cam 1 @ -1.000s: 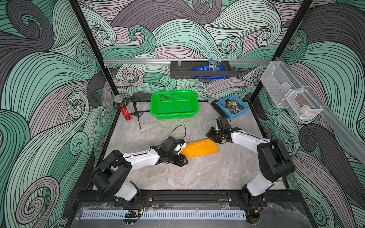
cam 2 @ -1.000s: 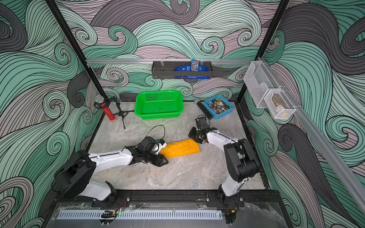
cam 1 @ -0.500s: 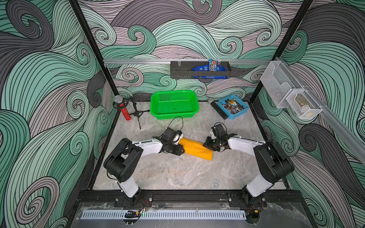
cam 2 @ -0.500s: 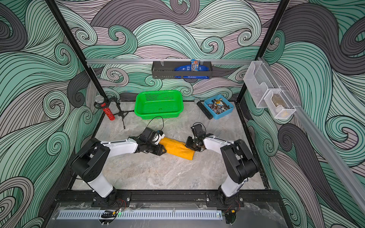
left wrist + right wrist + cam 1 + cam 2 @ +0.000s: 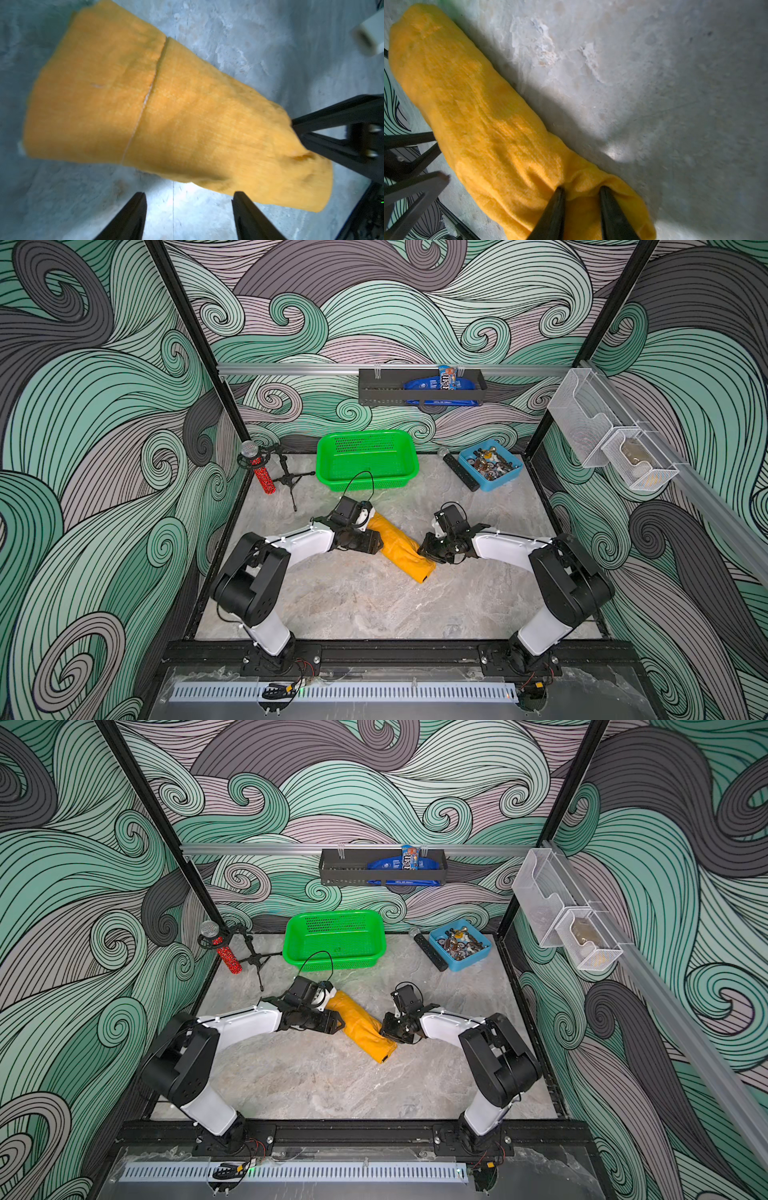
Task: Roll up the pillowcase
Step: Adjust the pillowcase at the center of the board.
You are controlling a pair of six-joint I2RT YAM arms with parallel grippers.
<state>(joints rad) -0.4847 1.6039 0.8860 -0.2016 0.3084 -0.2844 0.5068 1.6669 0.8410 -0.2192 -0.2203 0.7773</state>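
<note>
The pillowcase (image 5: 397,545) is showing plain mustard yellow on the grey-marbled table (image 5: 353,601), while the far basket (image 5: 365,485) is glowing green, the far-right tray (image 5: 505,480) is showing blue and the walls (image 5: 104,448) are swirling in teal, grey and mauve.

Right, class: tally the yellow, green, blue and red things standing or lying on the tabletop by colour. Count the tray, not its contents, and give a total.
Yellow: 1, pillowcase
Green: 1, basket
Blue: 1, tray
Red: 1, microphone
Total: 4
</note>
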